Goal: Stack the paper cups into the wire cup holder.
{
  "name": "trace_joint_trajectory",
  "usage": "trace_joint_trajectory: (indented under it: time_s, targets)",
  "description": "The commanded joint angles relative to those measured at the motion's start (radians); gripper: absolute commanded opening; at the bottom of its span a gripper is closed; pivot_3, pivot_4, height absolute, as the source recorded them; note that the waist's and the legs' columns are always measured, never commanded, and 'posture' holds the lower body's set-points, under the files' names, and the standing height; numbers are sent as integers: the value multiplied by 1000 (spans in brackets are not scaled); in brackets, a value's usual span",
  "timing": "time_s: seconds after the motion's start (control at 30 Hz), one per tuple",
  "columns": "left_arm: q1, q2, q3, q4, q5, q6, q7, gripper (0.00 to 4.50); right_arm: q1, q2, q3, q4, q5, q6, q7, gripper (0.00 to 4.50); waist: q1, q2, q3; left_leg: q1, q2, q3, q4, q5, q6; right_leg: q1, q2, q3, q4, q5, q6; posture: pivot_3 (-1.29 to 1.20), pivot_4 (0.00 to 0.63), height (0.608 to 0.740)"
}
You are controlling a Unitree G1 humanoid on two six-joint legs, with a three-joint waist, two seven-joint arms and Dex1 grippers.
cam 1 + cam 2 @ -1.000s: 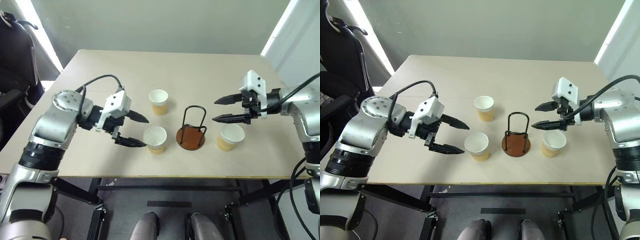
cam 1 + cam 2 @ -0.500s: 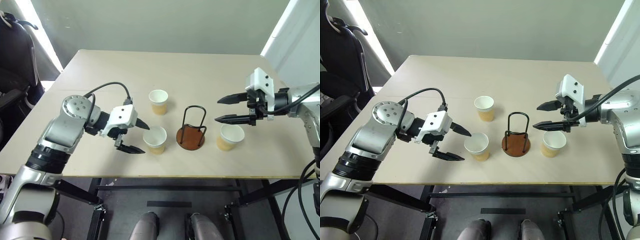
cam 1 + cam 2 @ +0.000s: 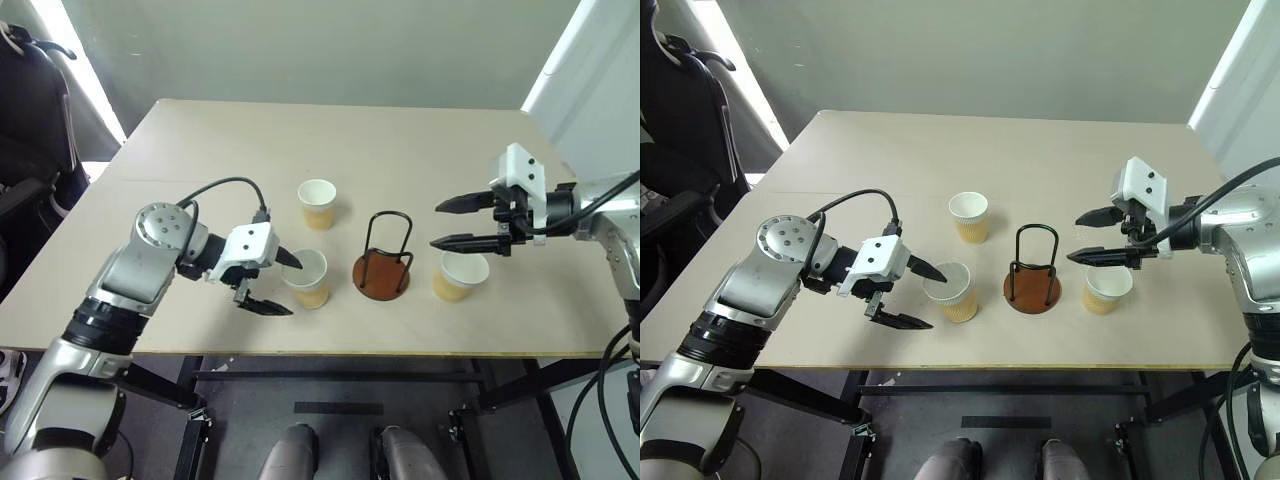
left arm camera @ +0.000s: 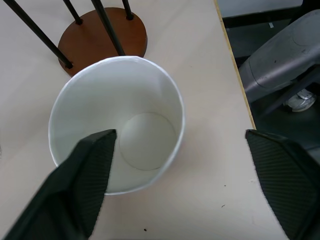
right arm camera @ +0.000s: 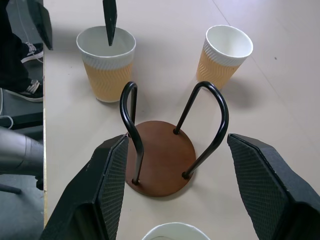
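Wire cup holder (image 3: 382, 265) stands upright near the front edge of the desk (image 3: 420, 150), roughly mid-width; brown disc base, two black wire loops, nothing loaded in it.

Three paper cups, all upright on the desk, all separate:
- front-left cup (image 3: 306, 277): just to the robot's left of the holder, close to the base but not touching it
- rear cup (image 3: 317, 203): farther back on the desk, behind the front-left cup and apart from it
- right cup (image 3: 461, 274): just to the robot's right of the holder, with a small gap to the base

Left gripper (image 3: 280, 283): jaws released, spread wide, straddling the rim of the front-left cup. One finger reaches over the rim into the cup mouth; the other sits outside the cup wall on the desk-edge side, clear of it. Left wrist view confirms this: cup mouth (image 4: 118, 122) between the fingers, with a gap to the outer one. Not gripping.

Right gripper (image 3: 441, 224): jaws released, holding nothing, hanging above the desk over the gap between the holder and the right cup, pointing toward the robot's left. In the right wrist view the holder (image 5: 165, 150) sits between its two fingers.
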Motion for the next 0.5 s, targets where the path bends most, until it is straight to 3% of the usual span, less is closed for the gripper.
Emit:
trace_joint_trajectory:
  time_s: [0.03,0.33,0.5]
  targets:
    - [-12,-4,13,10,7,-26,3,3169,-3,-20,-26,-15,4,-19,-8,3201,0,0,0,0,0,0,0,0,0,0,0,0,0,0,0,0,150,740]
    - [-20,-6,12,25,9,-30,-17,33,1,-23,-26,-11,3,-25,-12,3201,0,0,0,0,0,0,0,0,0,0,0,0,0,0,1,0,150,740]
    - [-23,-5,10,29,6,-27,-27,33,2,-23,-25,-11,4,-25,-16,3201,0,0,0,0,0,0,0,0,0,0,0,0,0,0,1,0,150,740]
